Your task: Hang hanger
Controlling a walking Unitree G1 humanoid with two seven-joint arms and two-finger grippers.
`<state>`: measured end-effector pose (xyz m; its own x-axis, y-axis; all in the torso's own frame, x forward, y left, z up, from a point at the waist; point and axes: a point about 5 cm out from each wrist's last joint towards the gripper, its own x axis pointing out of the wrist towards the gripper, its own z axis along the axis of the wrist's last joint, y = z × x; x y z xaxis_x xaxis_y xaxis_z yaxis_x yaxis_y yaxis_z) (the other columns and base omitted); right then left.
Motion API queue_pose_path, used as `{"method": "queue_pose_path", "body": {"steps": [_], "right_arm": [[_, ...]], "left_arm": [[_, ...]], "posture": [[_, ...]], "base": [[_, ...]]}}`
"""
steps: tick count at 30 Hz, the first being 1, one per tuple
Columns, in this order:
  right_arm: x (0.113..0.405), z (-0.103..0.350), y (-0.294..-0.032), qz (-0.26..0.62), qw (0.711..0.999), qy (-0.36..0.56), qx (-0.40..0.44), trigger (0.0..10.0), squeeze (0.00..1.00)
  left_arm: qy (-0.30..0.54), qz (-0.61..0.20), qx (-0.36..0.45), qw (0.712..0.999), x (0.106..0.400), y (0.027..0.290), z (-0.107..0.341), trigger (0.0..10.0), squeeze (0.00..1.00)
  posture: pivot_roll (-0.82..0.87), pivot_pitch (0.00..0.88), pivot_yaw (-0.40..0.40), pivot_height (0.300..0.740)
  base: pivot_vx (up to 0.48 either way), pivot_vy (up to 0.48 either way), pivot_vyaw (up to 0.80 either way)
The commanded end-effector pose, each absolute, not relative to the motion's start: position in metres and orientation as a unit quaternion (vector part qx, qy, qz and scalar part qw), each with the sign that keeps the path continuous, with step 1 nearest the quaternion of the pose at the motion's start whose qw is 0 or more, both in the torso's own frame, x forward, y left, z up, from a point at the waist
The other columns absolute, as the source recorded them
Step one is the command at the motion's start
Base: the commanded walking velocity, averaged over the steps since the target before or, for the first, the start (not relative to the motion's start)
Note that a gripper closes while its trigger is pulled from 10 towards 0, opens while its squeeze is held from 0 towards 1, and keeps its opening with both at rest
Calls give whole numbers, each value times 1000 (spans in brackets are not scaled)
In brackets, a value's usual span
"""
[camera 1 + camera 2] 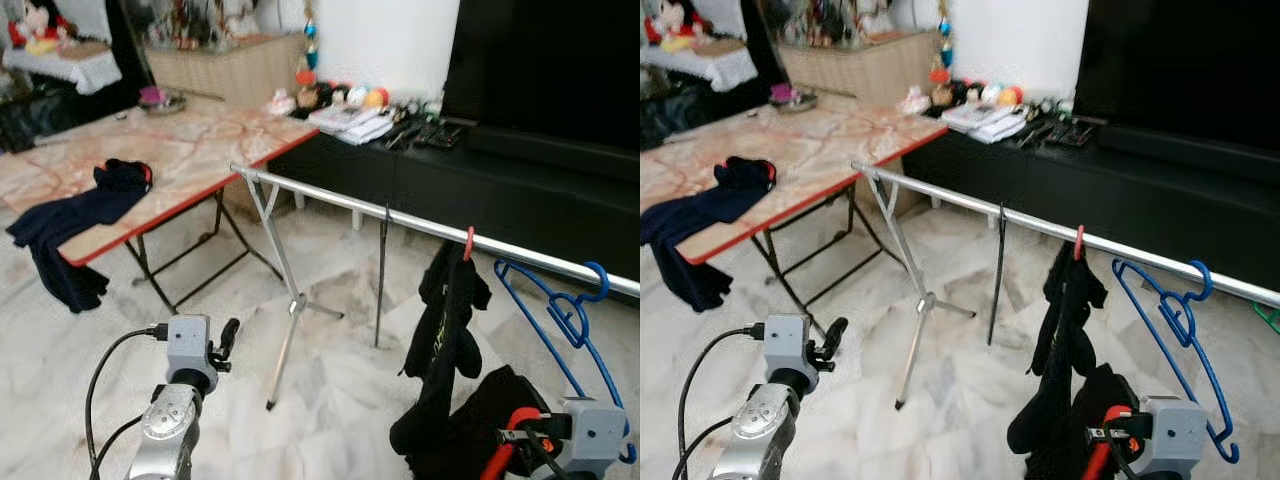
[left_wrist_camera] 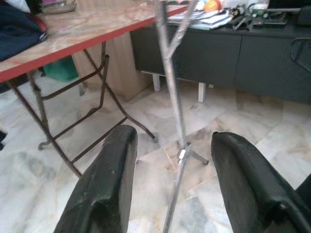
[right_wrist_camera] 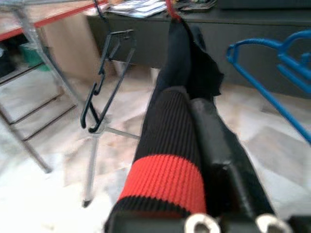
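Red hanger, hook over the rail, right of centre; a black garment hangs from it down toward the near floor. Lower end of that garment, black knit with a red band, is clamped in the right gripper, low at the near right; the wrist view shows the knit pressed against one finger pad. Blue hanger hooks on the rail just right of the red one, bare. Black hanger hangs left of the red one, seen edge-on, also bare. Left gripper is near left, fingers apart, holding nothing, pointed at the rail's stand leg. Risks, as judged: with the cloth pinched, any pull down or sideways could drag the red hook along or off the rail, or knock the blue hanger beside it; the stand looks light and might tip on the tiled floor. Dark blue clothing droops off the near edge of the folding surface at far left and could slide off. Containers: a small dish at the surface's far side, contents too small to tell.
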<state>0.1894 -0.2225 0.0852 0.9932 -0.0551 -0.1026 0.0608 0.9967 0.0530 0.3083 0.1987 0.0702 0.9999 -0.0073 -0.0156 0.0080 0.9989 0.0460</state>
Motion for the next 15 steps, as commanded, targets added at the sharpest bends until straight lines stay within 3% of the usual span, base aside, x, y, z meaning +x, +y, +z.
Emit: {"method": "queue_pose_path", "body": {"steps": [1,15], "right_arm": [[196,97,-232,-73,997,15,12,10000,0],[212,127,-236,-145,987,-70,4,10000,0]], "left_arm": [[20,1,25,999,306,206,66,10000,0],[17,-13,29,999,312,206,73,10000,0]], "posture": [[-16,20,53,740],[-8,11,84,740]], "base": [[0,0,0],[0,0,0]]}}
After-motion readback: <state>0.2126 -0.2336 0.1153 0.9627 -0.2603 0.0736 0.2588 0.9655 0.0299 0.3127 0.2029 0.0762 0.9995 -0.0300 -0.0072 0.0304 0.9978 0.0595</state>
